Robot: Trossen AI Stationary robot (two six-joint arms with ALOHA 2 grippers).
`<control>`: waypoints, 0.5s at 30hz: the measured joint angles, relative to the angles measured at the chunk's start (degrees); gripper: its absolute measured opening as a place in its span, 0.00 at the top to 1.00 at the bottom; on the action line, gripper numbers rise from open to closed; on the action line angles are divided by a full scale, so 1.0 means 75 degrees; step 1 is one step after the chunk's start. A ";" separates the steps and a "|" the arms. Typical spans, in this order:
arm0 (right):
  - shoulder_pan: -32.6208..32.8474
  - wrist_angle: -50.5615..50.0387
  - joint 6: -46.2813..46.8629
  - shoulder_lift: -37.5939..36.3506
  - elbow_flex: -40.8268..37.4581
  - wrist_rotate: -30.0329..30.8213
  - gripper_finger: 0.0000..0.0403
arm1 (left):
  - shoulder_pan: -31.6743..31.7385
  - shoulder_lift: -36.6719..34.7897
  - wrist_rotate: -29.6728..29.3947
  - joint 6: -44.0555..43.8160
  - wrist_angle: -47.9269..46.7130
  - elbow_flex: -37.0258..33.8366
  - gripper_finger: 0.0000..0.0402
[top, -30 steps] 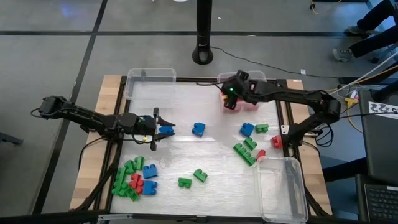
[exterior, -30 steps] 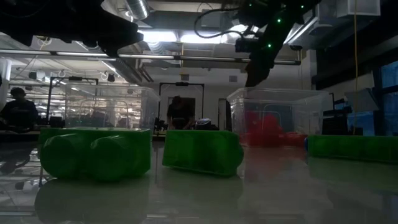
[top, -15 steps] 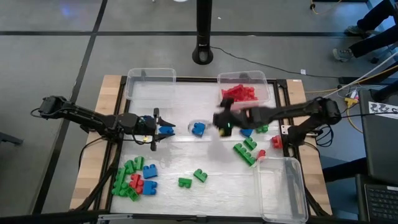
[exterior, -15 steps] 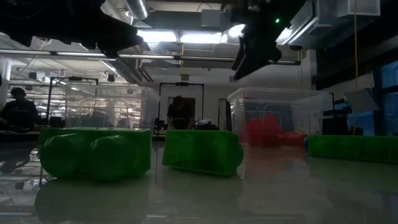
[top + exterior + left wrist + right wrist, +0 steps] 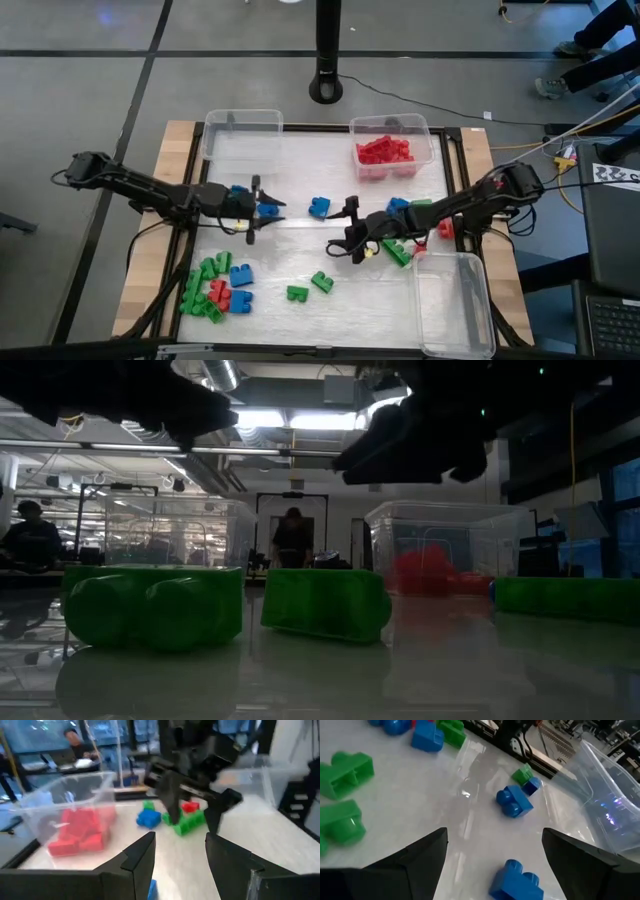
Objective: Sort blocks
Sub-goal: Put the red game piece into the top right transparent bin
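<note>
Blocks lie scattered on the white table: a blue one (image 5: 319, 207) in the middle, two green ones (image 5: 310, 287) toward the near edge, and a mixed pile (image 5: 215, 285) at the near left. My left gripper (image 5: 265, 208) hangs level and open above the table's left part. One blue block (image 5: 271, 211) lies right under its fingers and is out of sight in the left wrist view. My right gripper (image 5: 340, 243) hangs open over the table's middle, pointing left. Nothing is between its fingers (image 5: 410, 865).
A clear bin (image 5: 392, 150) at the far right holds red blocks. Clear bins stand at the far left (image 5: 242, 135) and near right (image 5: 455, 300). Blue, green and red blocks (image 5: 405, 225) lie under my right arm. People show in the room behind the table.
My right gripper has swung from above the red-block bin toward the table's near edge and left, to over the middle. It has sunk and tipped from pointing steeply down to nearly level. It stays open.
</note>
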 joint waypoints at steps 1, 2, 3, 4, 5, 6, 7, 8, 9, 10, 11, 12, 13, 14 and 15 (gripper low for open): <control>0.0000 0.0049 -0.0021 0.0073 -0.0004 0.0004 0.19 | -0.0129 0.0179 -0.0084 -0.0007 -0.0446 0.0268 0.59; 0.0000 0.0069 -0.0100 0.0161 -0.0004 0.0004 0.19 | -0.0285 0.0332 -0.0219 -0.0042 -0.1129 0.0584 0.59; 0.0003 0.0081 -0.0187 0.0263 -0.0007 0.0004 0.19 | -0.0450 0.0486 -0.0386 -0.0193 -0.1985 0.0919 0.59; 0.0001 0.0109 -0.0224 0.0343 -0.0007 0.0001 0.19 | -0.0596 0.0640 -0.0564 -0.0412 -0.2879 0.1331 0.59; 0.0003 0.0138 -0.0252 0.0415 -0.0011 0.0001 0.19 | -0.0751 0.0784 -0.0710 -0.0684 -0.3698 0.1739 0.59; 0.0003 0.0236 -0.0266 0.0489 -0.0013 0.0001 0.19 | -0.0905 0.0916 -0.0767 -0.1026 -0.4546 0.2110 0.59; 0.0003 0.0401 -0.0279 0.0569 -0.0007 -0.0002 0.19 | -0.1036 0.1032 -0.0788 -0.1386 -0.5365 0.2466 0.59; 0.0003 0.0461 -0.0307 0.0626 -0.0001 -0.0002 0.19 | -0.1180 0.1155 -0.0782 -0.1806 -0.6054 0.2768 0.59; 0.0003 0.0506 -0.0330 0.0692 -0.0007 -0.0002 0.19 | -0.1329 0.1271 -0.0756 -0.2258 -0.6661 0.3050 0.59; 0.0003 0.0585 -0.0361 0.0773 -0.0001 -0.0012 0.19 | -0.1484 0.1352 -0.0666 -0.2720 -0.7239 0.3296 0.59; 0.0003 0.0571 -0.0373 0.0813 0.0005 -0.0066 0.19 | -0.1650 0.1399 -0.0524 -0.3177 -0.7792 0.3500 0.59; 0.0003 0.0485 -0.0376 0.0820 0.0002 -0.0092 0.19 | -0.1800 0.1446 -0.0293 -0.3625 -0.8271 0.3684 0.59; 0.0003 0.0489 -0.0376 0.0817 0.0002 -0.0097 0.19 | -0.1958 0.1491 -0.0009 -0.4063 -0.8618 0.3819 0.59; 0.0003 0.0516 -0.0376 0.0818 0.0002 -0.0111 0.19 | -0.2132 0.1504 0.0326 -0.4483 -0.8889 0.3879 0.59; 0.0003 0.0539 -0.0376 0.0834 0.0004 -0.0123 0.19 | -0.2325 0.1504 0.0659 -0.4928 -0.9126 0.3885 0.59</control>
